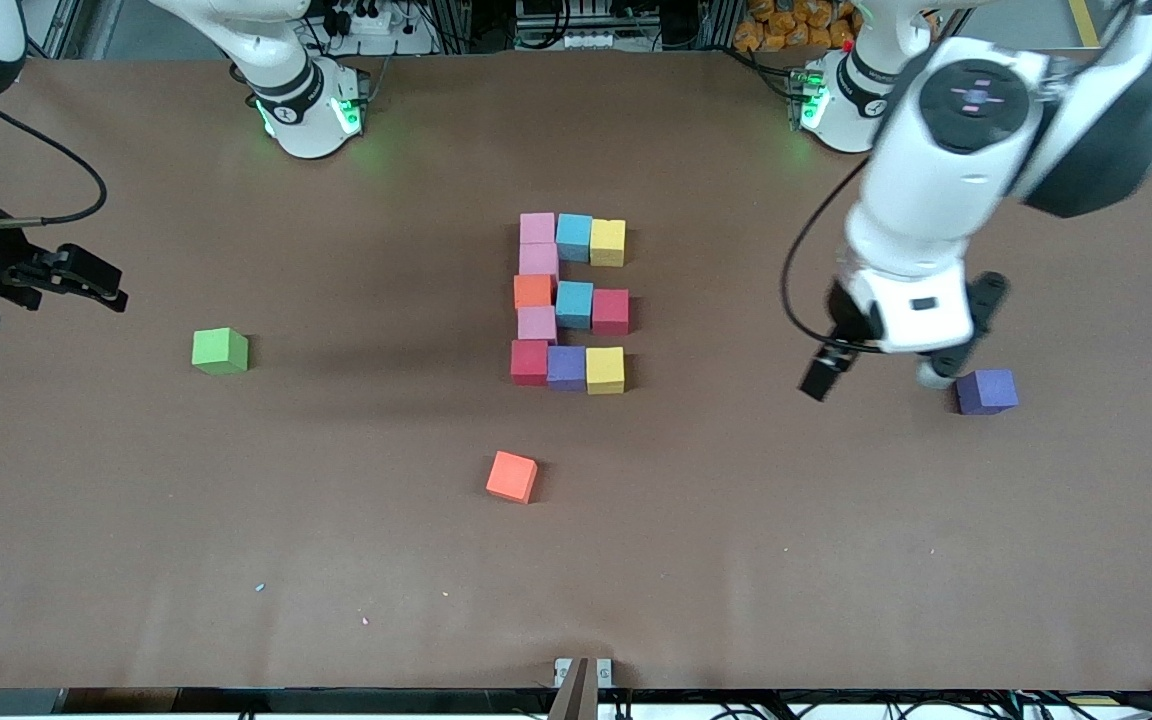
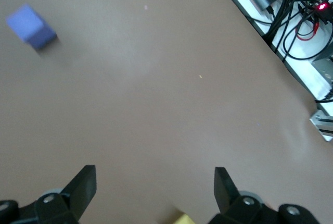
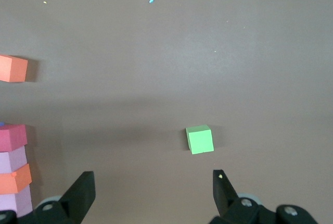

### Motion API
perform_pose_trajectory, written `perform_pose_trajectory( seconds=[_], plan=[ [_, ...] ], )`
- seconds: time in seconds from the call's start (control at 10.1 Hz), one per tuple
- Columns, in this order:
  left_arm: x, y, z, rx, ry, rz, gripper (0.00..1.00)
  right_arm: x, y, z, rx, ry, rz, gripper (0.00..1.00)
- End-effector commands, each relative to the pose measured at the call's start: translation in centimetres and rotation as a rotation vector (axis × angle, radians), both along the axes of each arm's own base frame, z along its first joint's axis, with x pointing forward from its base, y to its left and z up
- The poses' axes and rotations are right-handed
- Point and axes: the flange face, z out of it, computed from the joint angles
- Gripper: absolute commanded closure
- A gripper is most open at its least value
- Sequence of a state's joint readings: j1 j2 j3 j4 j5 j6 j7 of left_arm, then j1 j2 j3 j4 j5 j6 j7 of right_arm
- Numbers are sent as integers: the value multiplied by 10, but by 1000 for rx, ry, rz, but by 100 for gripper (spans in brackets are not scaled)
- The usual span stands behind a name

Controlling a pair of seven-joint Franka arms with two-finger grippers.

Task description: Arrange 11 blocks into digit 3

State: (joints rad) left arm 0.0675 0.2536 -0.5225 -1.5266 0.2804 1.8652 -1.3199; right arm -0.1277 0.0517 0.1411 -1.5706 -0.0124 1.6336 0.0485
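Clearly the blocks (image 1: pixel 570 302) form's long axis runs toward the bases.

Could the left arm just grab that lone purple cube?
Probably yes: the left gripper is open and empty, though high up and well off from the purple cube, which sits alone on bare table with nothing between.

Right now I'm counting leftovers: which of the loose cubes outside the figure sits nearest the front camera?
The loose orange cube. It lies lowest in the front view, below the figure, while the green cube and the loose purple cube sit farther up.
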Motion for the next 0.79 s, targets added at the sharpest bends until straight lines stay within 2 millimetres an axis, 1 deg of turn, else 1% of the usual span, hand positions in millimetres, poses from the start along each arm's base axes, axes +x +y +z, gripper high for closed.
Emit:
perform_pose_trajectory(
  seconds=[0.0,0.1,0.3,0.39,0.49,0.69],
  plan=[
    [-5,36,15,22,53,-114,0,5,0,1,-14,-3,-6,0],
    [-4,54,21,26,62,-152,0,5,0,1,-14,-3,-6,0],
    [-3,66,21,50,91,-257,0,5,0,1,-14,-3,-6,0],
    [-2,78,20,57,111,-279,0,5,0,1,-14,-3,-6,0],
    [-4,86,23,63,127,-311,0,5,0,1,-14,-3,-6,0],
    [-10,107,32,63,162,-372,0,5,0,1,-16,-3,-6,0]
  ],
)
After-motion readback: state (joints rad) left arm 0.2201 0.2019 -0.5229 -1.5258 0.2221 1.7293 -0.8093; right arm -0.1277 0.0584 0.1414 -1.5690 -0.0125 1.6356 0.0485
